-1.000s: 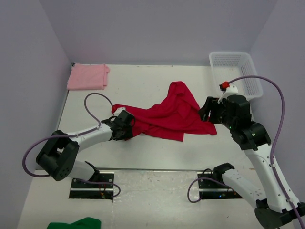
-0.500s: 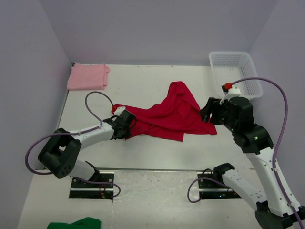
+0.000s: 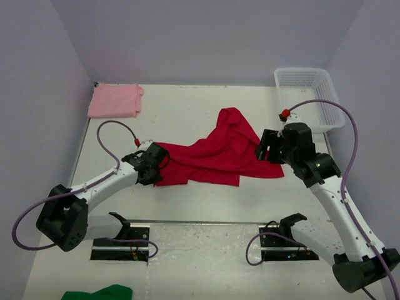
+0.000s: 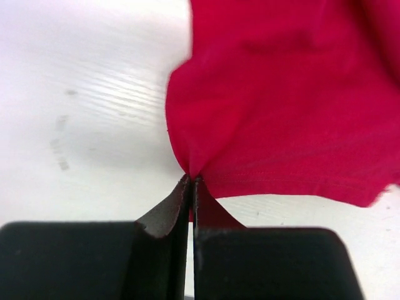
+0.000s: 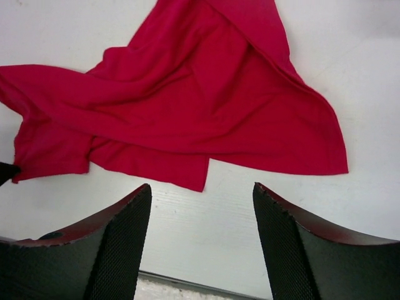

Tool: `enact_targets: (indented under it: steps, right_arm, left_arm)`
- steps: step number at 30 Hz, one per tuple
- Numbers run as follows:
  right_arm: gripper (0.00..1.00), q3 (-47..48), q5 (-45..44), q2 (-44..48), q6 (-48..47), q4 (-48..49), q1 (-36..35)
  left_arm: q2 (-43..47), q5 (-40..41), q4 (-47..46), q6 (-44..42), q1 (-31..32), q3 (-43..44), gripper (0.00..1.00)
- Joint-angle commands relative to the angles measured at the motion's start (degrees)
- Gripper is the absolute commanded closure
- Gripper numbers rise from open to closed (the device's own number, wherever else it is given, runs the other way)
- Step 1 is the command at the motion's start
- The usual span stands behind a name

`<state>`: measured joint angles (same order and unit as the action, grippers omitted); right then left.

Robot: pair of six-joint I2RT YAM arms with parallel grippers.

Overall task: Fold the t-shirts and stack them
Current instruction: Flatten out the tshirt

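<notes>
Pink t-shirt (image 3: 115, 100) lies folded well beyond the left gripper (image 3: 152, 164), off to its left. That gripper's jaws are pinched tight on a left corner of the red t-shirt (image 3: 215, 150), which sprawls crumpled across to the right gripper (image 3: 267, 147). There the jaws gape wide by the shirt's right edge, holding nothing. A basket (image 3: 309, 97) sits just behind.

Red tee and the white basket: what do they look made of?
Red tee: soft matte cloth, likely knit jersey; it drapes in folds, with a stitched hem in the left wrist view. White basket: rigid plastic, apparently; open grid walls, sheen unclear.
</notes>
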<state>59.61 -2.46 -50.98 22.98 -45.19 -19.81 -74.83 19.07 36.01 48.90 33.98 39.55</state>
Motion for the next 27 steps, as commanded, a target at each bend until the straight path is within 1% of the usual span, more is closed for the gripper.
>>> enact_targets:
  steps: [1, 2, 3, 7, 10, 11, 14, 17, 23, 25, 27]
  right_arm:
    - [0.31, -2.0, -0.8, -2.2, 5.6, 1.8, 0.0]
    - [0.31, -3.1, -0.8, -2.5, 6.5, 2.8, 0.0]
    - [0.3, -3.6, -0.9, -3.1, 7.0, 3.1, 0.0]
    - [0.31, -5.2, -1.2, -6.5, 8.8, 3.0, 0.0]
    - [0.31, -8.1, -2.8, -9.0, 10.5, 3.6, 0.0]
    - [0.32, -9.8, -4.2, -9.6, 11.2, 3.7, 0.0]
    - [0.33, -14.1, -4.7, -9.9, 13.9, 5.2, 0.0]
    - [0.35, -17.2, -3.6, -9.4, 15.5, 6.0, 0.0]
    - [0.42, -21.5, -0.6, -6.1, 19.2, 6.2, -0.8]
    - [0.43, -21.9, -0.5, -6.4, 19.5, 6.2, -1.2]
    - [0.44, -21.6, -1.8, -8.8, 19.9, 5.3, -1.3]
  left_arm:
    - [6.3, 5.8, 10.0, -1.7, -3.1, 8.2, 1.0]
    - [7.0, 7.7, 11.1, -3.1, -3.9, 9.5, 1.0]
    - [7.6, 8.2, 12.8, -3.8, -6.4, 10.7, 1.0]
    - [11.1, 9.8, 13.2, -8.4, -12.3, 14.3, 1.0]
    - [11.2, 9.8, 13.1, -11.3, -16.5, 14.5, 1.0]
    - [11.3, 9.9, 12.6, -12.2, -17.3, 14.3, 1.0]
    - [11.9, 8.6, 10.1, -14.1, -20.7, 12.7, 1.0]
    - [11.2, 8.4, 8.5, -15.3, -23.1, 11.5, 1.0]
    - [9.5, 7.6, 6.6, -14.6, -24.1, 11.6, 1.0]
    - [9.7, 6.6, 6.1, -14.4, -24.2, 11.6, 1.0]
    - [10.0, 6.4, 5.7, -14.4, -24.2, 11.5, 1.0]
